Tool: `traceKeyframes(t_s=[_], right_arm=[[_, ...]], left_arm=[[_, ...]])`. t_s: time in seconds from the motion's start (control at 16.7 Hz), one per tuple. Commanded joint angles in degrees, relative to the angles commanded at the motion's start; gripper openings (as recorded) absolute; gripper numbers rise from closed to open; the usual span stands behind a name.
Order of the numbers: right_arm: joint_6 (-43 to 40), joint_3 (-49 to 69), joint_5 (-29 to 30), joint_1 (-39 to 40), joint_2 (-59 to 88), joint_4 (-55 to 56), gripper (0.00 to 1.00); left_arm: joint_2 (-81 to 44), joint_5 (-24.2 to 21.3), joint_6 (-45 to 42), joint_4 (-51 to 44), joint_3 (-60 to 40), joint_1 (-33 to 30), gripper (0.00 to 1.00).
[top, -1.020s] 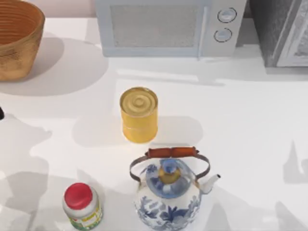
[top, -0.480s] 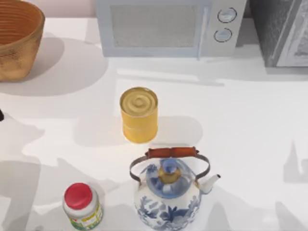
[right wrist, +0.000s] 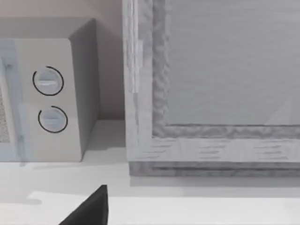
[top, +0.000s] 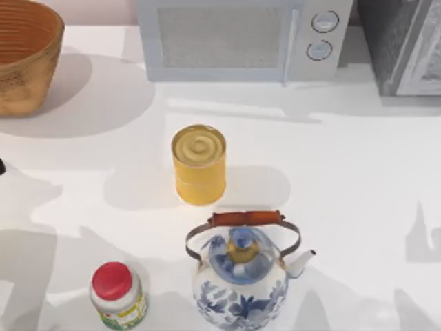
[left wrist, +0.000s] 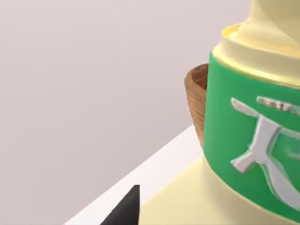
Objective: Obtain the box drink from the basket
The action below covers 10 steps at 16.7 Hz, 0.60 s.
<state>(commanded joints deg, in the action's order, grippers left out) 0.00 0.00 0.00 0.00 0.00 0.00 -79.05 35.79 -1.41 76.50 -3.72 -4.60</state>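
Observation:
The box drink [left wrist: 253, 140], a cream carton with a green label and silver lettering, looms close in the left wrist view. It sits tight against my left gripper [left wrist: 140, 211], which is shut on it, with one dark fingertip [left wrist: 125, 208] showing beside its base. Behind the drink is the rim of the honey-brown woven basket [left wrist: 196, 101]. That basket [top: 24, 55] stands at the table's far left corner, and its inside shows ringed ribbing. My right gripper [right wrist: 93, 208] is parked facing the microwave and a grey cabinet.
A yellow can [top: 199, 164] stands mid-table. A blue-and-white teapot [top: 241, 276] and a red-capped bottle [top: 117, 295] are near the front. A microwave [top: 241, 38] and a grey cabinet [top: 403, 45] line the back. Bare white table lies at the right.
The arm's shadow on the table's left side has shifted a little. The can, teapot, bottle and basket have not moved.

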Motion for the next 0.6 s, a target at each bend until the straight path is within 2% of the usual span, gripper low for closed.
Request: traceKeyframes(t_s=[0.6], right_arm=[[0.00, 0.00, 0.00, 0.00, 0.00, 0.00, 1.00]], left_arm=[[0.00, 0.00, 0.00, 0.00, 0.00, 0.00, 0.90]])
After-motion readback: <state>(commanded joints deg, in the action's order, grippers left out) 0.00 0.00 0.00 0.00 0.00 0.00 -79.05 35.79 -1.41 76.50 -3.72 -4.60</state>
